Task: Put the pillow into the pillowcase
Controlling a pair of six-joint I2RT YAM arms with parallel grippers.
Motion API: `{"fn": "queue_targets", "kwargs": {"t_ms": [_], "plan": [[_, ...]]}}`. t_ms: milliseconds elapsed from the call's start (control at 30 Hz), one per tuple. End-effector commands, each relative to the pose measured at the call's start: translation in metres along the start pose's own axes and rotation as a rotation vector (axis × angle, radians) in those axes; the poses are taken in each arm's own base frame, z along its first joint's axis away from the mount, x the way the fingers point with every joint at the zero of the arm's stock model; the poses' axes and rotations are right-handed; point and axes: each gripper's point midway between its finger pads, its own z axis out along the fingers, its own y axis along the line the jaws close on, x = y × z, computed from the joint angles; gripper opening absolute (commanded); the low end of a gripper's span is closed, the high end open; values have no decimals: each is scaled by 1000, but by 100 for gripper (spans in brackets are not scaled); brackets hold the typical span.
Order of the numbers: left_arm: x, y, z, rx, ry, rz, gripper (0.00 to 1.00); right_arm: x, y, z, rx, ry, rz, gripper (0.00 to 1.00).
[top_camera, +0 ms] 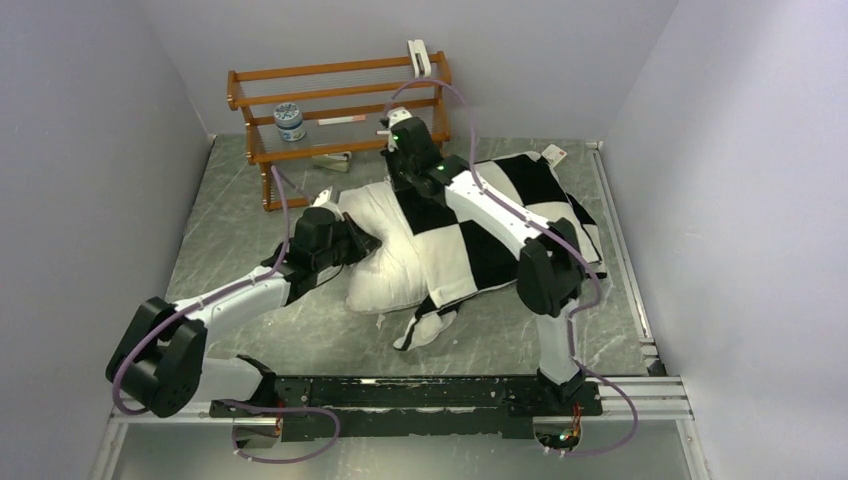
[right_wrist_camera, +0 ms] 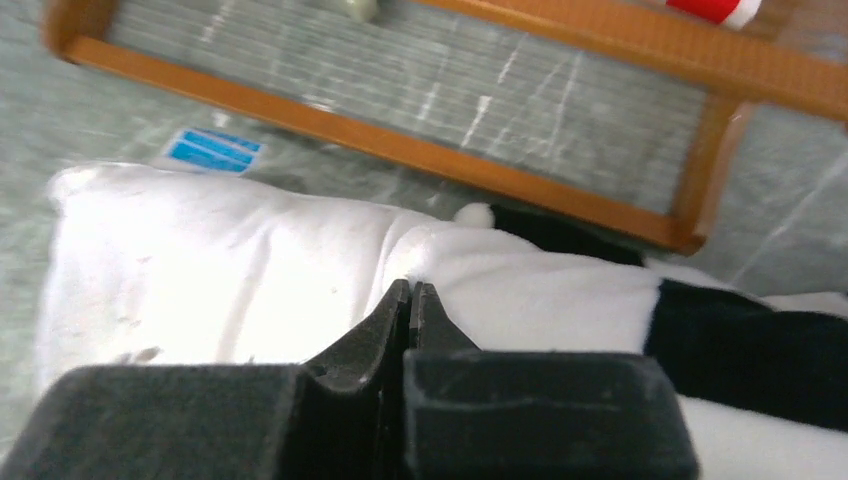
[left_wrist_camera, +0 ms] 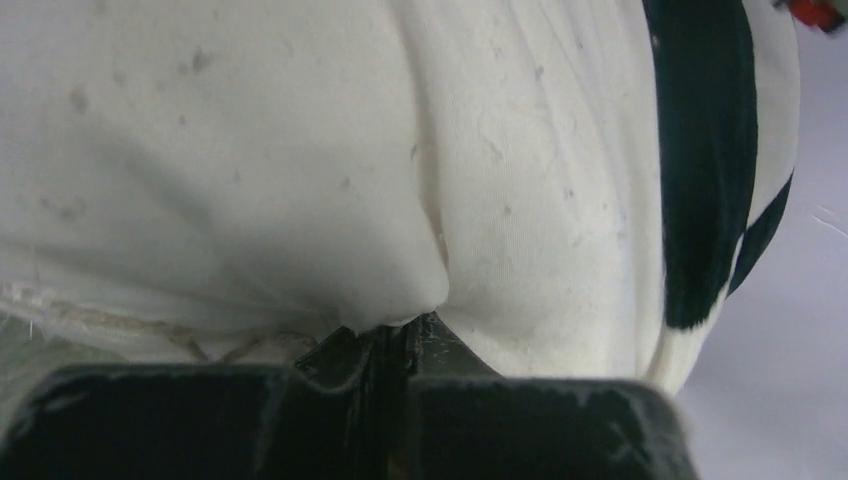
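Soft, even light from above fills the top view, which is sharp throughout; the arms and pillow [top_camera: 385, 270] cast only faint shadows on the desk [top_camera: 240, 250], which has a dull sheen. The left wrist view is too close to focus, with shade in the crease above the jaws. The right wrist view is blurred, the rack [right_wrist_camera: 560, 185] smeared.

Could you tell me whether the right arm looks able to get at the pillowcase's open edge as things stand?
Probably yes: the right gripper sits shut at the pillowcase edge beside the pillow, with nothing between; whether it has pinched cloth I cannot tell.
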Motion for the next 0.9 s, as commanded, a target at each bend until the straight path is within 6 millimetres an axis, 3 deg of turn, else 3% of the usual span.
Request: {"fn": "queue_targets", "kwargs": {"t_ms": [0, 100, 300, 367, 500, 600, 733, 867], "plan": [[-16, -60, 12, 199, -22, 7, 5, -56, 65, -51, -366, -219, 238, 0], [-14, -66, 20, 208, -13, 1, 5, -43, 68, -52, -386, -240, 305, 0], [4, -65, 25, 231, 39, -57, 5, -3, 54, -27, -306, -208, 331, 2], [4, -61, 22, 216, 38, -59, 5, 5, 42, -26, -227, -151, 310, 17], [-5, -44, 12, 139, 40, -45, 24, 8, 16, -62, -104, -97, 287, 48], [-10, -22, 2, 70, 59, -59, 44, 17, 7, -92, -64, -89, 285, 58], [-23, 7, -16, -10, 83, -89, 57, 34, 6, -124, -24, -69, 259, 75], [-47, 17, -36, -69, 33, -58, 67, 49, 15, -147, 54, -60, 178, 86]]}}
